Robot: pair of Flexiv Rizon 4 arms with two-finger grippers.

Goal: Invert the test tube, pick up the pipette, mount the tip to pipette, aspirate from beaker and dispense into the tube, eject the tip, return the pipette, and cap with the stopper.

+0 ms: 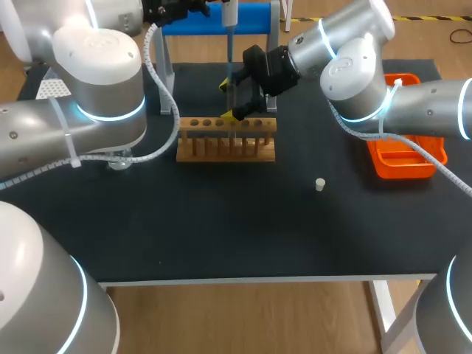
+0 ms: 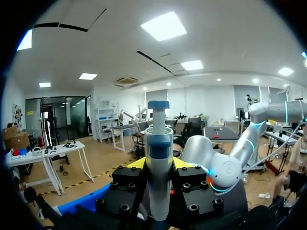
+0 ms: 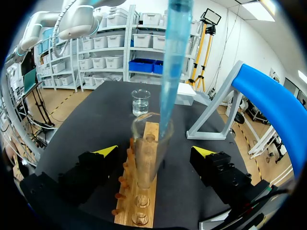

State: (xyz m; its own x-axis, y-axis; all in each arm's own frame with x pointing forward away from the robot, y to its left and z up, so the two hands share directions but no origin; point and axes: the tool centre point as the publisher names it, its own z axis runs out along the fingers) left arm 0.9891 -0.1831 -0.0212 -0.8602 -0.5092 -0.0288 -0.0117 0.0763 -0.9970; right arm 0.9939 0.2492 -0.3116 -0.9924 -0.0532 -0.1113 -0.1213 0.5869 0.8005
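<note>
above the wooden rack (image 1: 225,150): pipette tip (image 3: 170,72) in test tube (image 3: 146,158)
left gripper (image 2: 159,164): grips pipette (image 2: 158,129)
right gripper (image 3: 153,152): jaws wide
risk: drift topples unheld test tube

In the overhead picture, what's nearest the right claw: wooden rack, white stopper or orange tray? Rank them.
From the right claw:
1. Wooden rack, right under it.
2. White stopper, on the mat toward the front right.
3. Orange tray, at the table's right edge.
</note>
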